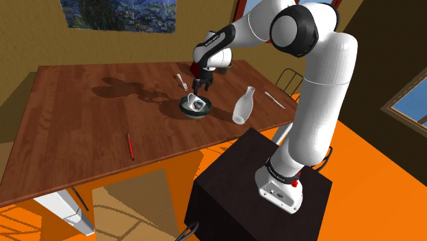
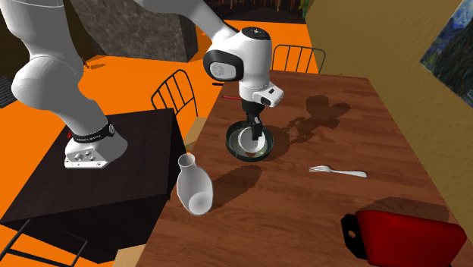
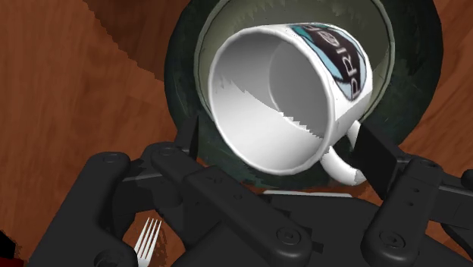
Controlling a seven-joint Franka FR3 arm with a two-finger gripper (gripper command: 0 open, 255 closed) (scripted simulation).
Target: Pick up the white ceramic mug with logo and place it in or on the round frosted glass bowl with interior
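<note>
The white mug (image 3: 280,98) with a dark logo band lies on its side inside the round dark-rimmed bowl (image 3: 178,83), its mouth facing the camera and its handle beside one finger. My gripper (image 3: 284,144) hangs just above it, open, its fingers (image 3: 377,149) standing apart on either side of the mug's rim without clearly pressing it. From the shoulder, the gripper (image 1: 199,87) is right over the bowl (image 1: 205,111) and mug (image 1: 197,103) near the table's middle. The second exterior view has the gripper (image 2: 254,127) above the bowl (image 2: 233,148) with the mug (image 2: 245,140) in it.
A white bottle-shaped vase (image 1: 243,106) (image 2: 193,186) stands close to the bowl, toward the stand. A fork (image 1: 182,82) (image 2: 337,172) lies on the bowl's other side. A red pen (image 1: 129,146), a small utensil (image 1: 274,100) and a red box (image 2: 409,235) also sit on the wooden table (image 1: 89,116).
</note>
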